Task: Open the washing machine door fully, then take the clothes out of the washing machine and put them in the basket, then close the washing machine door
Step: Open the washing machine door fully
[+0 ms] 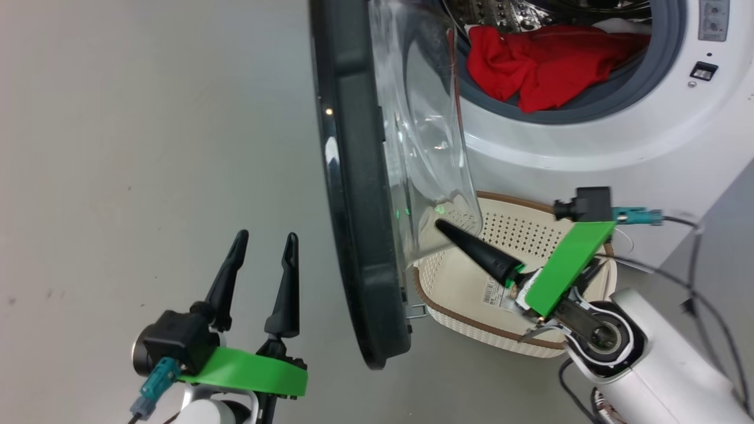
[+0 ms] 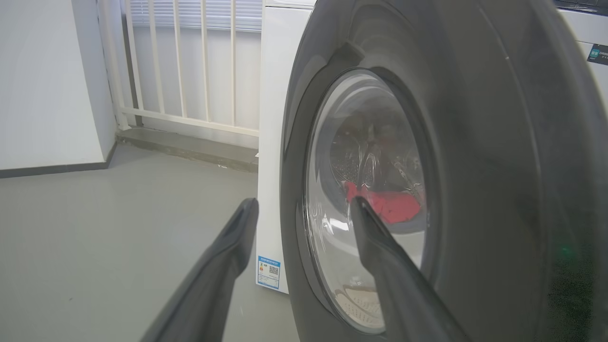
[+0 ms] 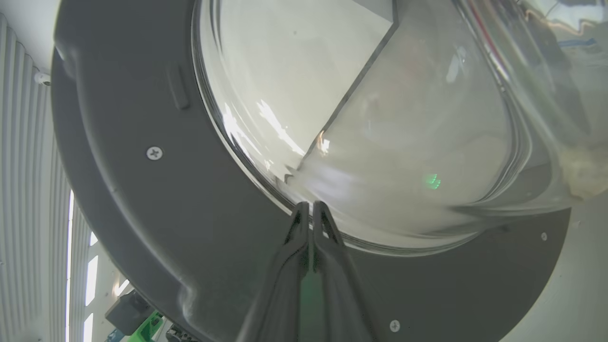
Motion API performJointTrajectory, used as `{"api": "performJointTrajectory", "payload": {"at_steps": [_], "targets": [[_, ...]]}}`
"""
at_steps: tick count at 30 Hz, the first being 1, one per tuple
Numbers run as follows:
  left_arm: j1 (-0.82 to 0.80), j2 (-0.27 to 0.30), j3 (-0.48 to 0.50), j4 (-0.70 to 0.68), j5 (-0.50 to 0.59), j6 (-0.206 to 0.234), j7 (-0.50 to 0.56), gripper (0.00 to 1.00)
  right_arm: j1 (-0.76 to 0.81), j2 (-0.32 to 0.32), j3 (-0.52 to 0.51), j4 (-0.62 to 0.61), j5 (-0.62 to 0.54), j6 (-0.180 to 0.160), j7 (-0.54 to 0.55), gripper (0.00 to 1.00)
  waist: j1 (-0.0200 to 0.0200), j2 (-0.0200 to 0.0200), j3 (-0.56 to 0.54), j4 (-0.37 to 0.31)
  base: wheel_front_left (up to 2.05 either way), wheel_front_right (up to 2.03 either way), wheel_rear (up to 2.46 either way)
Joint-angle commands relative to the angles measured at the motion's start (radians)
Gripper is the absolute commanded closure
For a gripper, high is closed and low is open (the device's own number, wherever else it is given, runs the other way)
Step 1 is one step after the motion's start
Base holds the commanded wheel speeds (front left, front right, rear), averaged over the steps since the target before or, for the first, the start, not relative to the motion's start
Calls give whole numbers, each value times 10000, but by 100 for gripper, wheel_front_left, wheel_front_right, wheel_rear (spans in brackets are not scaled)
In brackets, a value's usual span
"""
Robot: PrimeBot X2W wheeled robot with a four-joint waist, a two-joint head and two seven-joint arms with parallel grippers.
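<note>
Head camera looks steeply down; the 2 wrist cameras face the washing machine door (image 1: 353, 176) closely, from opposite sides.

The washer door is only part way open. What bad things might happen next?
1. The shut right end effector is close to the door's smooth curved glass, so it may slip off if it pushes there.
2. The basket sits close beside the door, under that end effector, so it might get knocked.
3. The red clothes lie inside the washer's opening and may drop onto the floor when taken out.
</note>
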Motion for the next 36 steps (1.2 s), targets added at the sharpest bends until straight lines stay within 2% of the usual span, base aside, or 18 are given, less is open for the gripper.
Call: {"api": "performJointTrajectory", "payload": {"at_steps": [1,7,8,12,19,26,30,36], "targets": [[-39,175,349,-213,-38,-71,-48,0,-244,-104,172,-408,-746,67,-520,0,0,-1,5,-82,0,0,0],[-2,175,501,-291,7,-139,-48,0,37,-481,42,-597,-3490,67,-2388,0,0,-1,-106,-190,0,0,0],[-2,175,501,-291,7,-139,-48,0,37,-481,42,-597,-3490,67,-2388,0,0,-1,-106,-190,0,0,0],[96,175,588,-374,102,-168,-48,0,355,-580,-324,-522,-5882,67,-3614,0,0,-1,-226,-223,0,0,0],[241,175,660,-517,248,-194,-48,0,1247,113,-1816,-411,-9754,67,-5092,0,0,-1,-387,-182,0,0,0],[326,175,714,-630,301,-219,-48,0,2224,1021,-3519,-954,-13167,67,-5626,0,0,-1,-466,-110,0,0,0],[369,175,734,-712,280,-169,-48,0,2845,1372,-4216,-1357,-14140,67,-5719,0,0,-1,-519,-61,0,0,0],[455,175,771,-750,268,-113,-48,0,3583,1473,-4409,-1708,-14406,67,-5764,0,0,-1,-559,-52,0,0,0]]}}
